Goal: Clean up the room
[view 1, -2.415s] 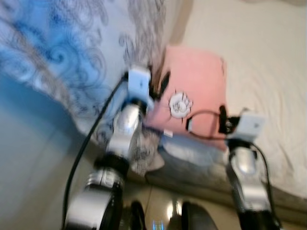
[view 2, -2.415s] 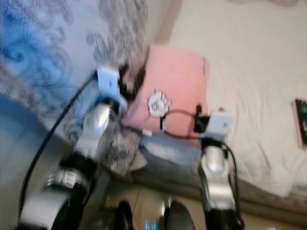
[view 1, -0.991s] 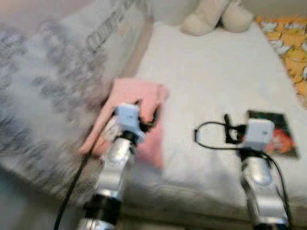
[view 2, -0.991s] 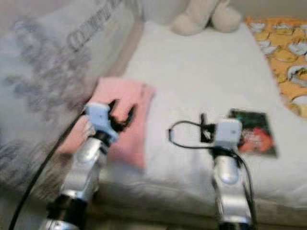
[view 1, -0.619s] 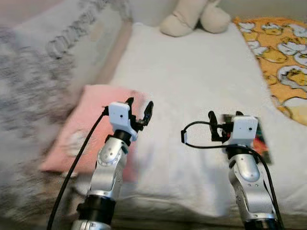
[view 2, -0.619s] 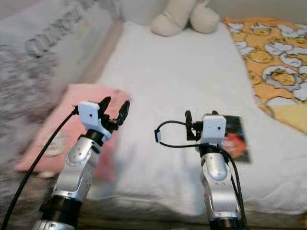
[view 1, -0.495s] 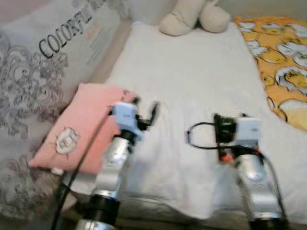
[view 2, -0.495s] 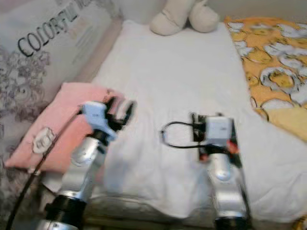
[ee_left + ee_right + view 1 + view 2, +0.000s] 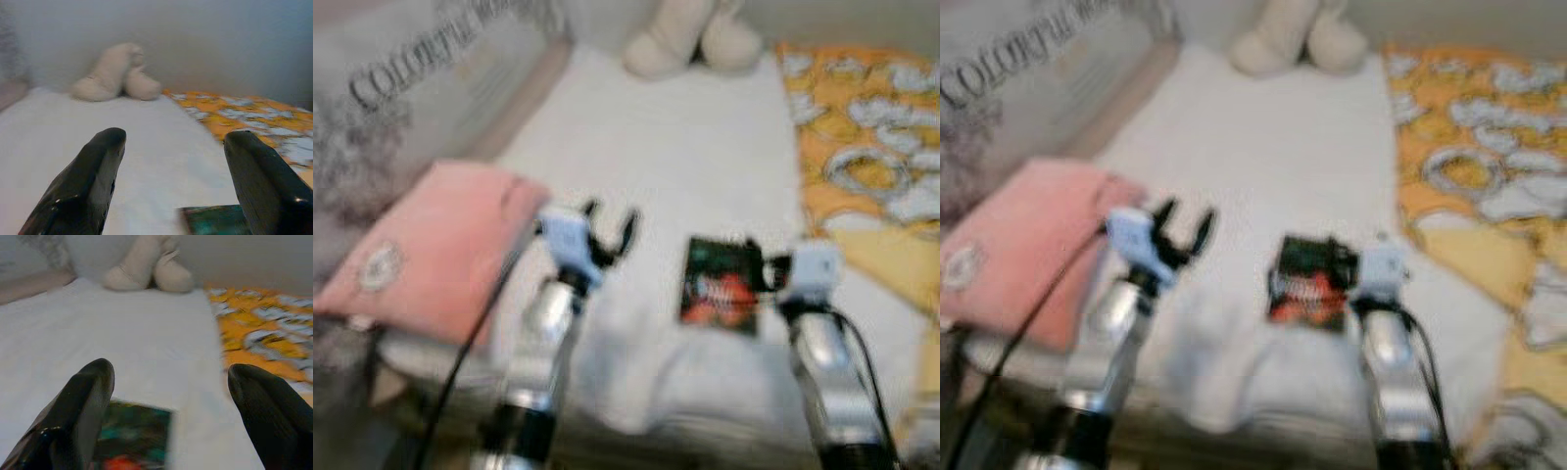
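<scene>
A dark book [image 9: 722, 285] with a red and green cover lies flat on the white bed sheet [image 9: 705, 157], between my two arms. My left gripper [image 9: 610, 223] hovers open above the sheet, just left of the book, with nothing between its fingers. My right gripper [image 9: 759, 260] is at the book's right edge. In the right wrist view its fingers [image 9: 93, 382] stand wide apart over the book [image 9: 132, 435]. The left wrist view shows the book's corner [image 9: 215, 220] beneath the open fingers [image 9: 105, 152]. Both eye views are blurred.
A pink pillow [image 9: 421, 245] lies at the bed's left, beside a grey printed pillow [image 9: 401, 88] with lettering. A beige plush toy [image 9: 690, 39] sits at the far end. An orange and yellow patterned blanket [image 9: 871, 137] covers the bed's right side.
The whole picture has shifted, so the camera moved. The book now shows in full between the arms instead of behind the right wrist. Both grippers stay open.
</scene>
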Tool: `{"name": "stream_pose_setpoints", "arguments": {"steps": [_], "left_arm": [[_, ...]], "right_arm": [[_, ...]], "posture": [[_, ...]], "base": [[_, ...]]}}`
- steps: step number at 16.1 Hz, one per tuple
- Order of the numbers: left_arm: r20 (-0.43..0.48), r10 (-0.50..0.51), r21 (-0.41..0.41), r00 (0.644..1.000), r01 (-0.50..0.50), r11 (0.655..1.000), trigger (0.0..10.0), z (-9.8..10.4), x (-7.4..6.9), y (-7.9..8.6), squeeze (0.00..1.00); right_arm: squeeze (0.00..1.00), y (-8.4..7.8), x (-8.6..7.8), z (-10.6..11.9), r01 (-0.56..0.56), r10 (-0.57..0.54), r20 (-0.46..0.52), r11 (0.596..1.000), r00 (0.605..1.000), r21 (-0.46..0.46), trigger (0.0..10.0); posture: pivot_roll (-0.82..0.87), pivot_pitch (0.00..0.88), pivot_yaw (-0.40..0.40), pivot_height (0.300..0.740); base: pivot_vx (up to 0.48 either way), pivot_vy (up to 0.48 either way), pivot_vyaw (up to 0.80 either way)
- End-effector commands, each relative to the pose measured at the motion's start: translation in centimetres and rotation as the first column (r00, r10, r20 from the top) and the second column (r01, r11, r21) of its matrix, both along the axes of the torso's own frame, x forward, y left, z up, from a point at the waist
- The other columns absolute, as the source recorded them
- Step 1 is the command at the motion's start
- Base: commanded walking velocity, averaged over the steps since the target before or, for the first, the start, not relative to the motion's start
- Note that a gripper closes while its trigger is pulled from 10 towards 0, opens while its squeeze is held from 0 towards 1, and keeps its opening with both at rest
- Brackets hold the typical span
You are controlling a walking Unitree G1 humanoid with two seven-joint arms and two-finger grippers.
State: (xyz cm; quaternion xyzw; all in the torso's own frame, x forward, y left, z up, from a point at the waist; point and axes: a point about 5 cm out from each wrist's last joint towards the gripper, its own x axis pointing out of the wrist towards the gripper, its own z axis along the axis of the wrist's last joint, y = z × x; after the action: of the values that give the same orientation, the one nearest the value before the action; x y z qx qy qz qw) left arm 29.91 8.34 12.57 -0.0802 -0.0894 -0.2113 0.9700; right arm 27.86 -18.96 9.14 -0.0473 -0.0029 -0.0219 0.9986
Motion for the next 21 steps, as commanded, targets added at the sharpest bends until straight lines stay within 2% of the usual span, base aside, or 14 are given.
{"name": "stream_pose_setpoints", "arguments": {"steps": [1, 4, 7, 8, 11, 14, 16, 17, 18, 19, 20, 21], "left_arm": [[0.005, 0.031, 0.011, 1.000, -0.031, 0.999, 10.0, 0.1, 0.3, 0.8, 0.00], [-0.023, 0.082, 0.045, 0.996, -0.081, 0.996, 10.0, -0.1, 1.4, 1.7, 0.00], [-0.036, 0.084, 0.105, 0.996, -0.080, 0.991, 10.0, -0.2, 2.4, 1.6, 0.00], [-0.117, 0.089, 0.193, 0.989, -0.065, 0.979, 10.0, -1.6, 3.1, 1.6, 0.00], [-0.104, 0.126, 0.153, 0.987, -0.109, 0.982, 10.0, -0.9, 3.7, 2.7, 0.00], [-0.100, 0.124, 0.156, 0.987, -0.107, 0.982, 10.0, -1.1, 3.8, 2.6, 0.00], [-0.165, 0.101, 0.202, 0.981, -0.067, 0.977, 10.0, -2.2, 3.9, 2.2, 0.00], [-0.342, 0.119, 0.256, 0.932, -0.029, 0.966, 10.0, -4.8, 4.3, 2.2, 0.00], [-0.417, 0.189, 0.369, 0.889, -0.024, 0.929, 10.0, -6.3, 4.5, 2.6, 0.00], [-0.391, 0.195, 0.271, 0.899, -0.090, 0.958, 10.0, -4.6, 5.6, 2.9, 0.00], [-0.298, 0.175, 0.169, 0.939, -0.128, 0.977, 10.0, -2.1, 6.5, 3.0, 0.00], [-0.155, 0.170, 0.180, 0.973, -0.141, 0.973, 10.0, 0.1, 6.7, 3.5, 0.00]], "right_arm": [[0.00, 0.7, 0.4, 0.5, -0.022, 0.021, 0.029, 1.000, 0.999, 0.014, 10.0], [0.00, 0.8, 0.5, 0.5, -0.027, 0.027, 0.028, 1.000, 0.999, 0.010, 10.0], [0.00, 0.6, 0.7, 0.3, -0.029, 0.029, 0.022, 1.000, 0.999, 0.005, 10.0], [0.00, 0.6, 0.9, 0.3, -0.028, 0.028, 0.015, 1.000, 0.999, 0.010, 10.0], [0.00, 0.4, 0.8, 0.1, -0.026, 0.026, -0.002, 1.000, 1.000, 0.017, 10.0], [0.00, 0.3, 0.0, 0.0, -0.013, 0.013, 0.008, 1.000, 1.000, -0.001, 10.0], [0.00, 0.2, -0.8, -0.2, -0.012, 0.012, 0.005, 1.000, 1.000, -0.012, 10.0], [0.00, -0.1, -1.8, -0.6, -0.005, 0.005, -0.018, 1.000, 1.000, -0.018, 10.0], [0.00, -0.5, -2.4, -1.0, 0.003, -0.004, -0.041, 1.000, 0.999, -0.023, 10.0], [0.00, -1.2, -3.3, -1.6, 0.007, -0.010, -0.070, 0.999, 0.997, -0.039, 10.0], [0.00, -1.6, -4.1, -1.9, 0.007, -0.010, -0.089, 0.999, 0.996, -0.033, 10.0], [0.00, -1.9, -4.2, -1.8, 0.008, -0.009, -0.080, 1.000, 0.997, -0.017, 10.0]], "posture": [[-0.19, 0.000, 0.077, 0.740], [-0.20, 0.000, 0.079, 0.740], [-0.20, 0.000, 0.076, 0.740], [-0.21, 0.000, 0.077, 0.740], [-0.22, 0.000, 0.087, 0.740], [-0.23, 0.000, 0.097, 0.740], [-0.24, 0.000, 0.094, 0.740], [-0.24, 0.000, 0.081, 0.740], [-0.24, 0.004, 0.078, 0.740], [-0.28, 0.024, 0.077, 0.740], [-0.28, 0.025, 0.086, 0.740], [-0.28, 0.027, 0.088, 0.740]], "base": [[0.000, -0.469, 0.00], [0.000, 0.000, 0.00], [0.000, 0.000, 0.00], [0.000, 0.000, 0.00], [0.000, 0.000, 0.00], [0.000, 0.000, 0.00], [0.000, 0.000, 0.00], [0.000, 0.000, 0.00], [0.000, 0.000, 0.00], [0.000, 0.000, 0.00], [0.000, 0.000, 0.00], [0.000, 0.000, 0.00]]}}
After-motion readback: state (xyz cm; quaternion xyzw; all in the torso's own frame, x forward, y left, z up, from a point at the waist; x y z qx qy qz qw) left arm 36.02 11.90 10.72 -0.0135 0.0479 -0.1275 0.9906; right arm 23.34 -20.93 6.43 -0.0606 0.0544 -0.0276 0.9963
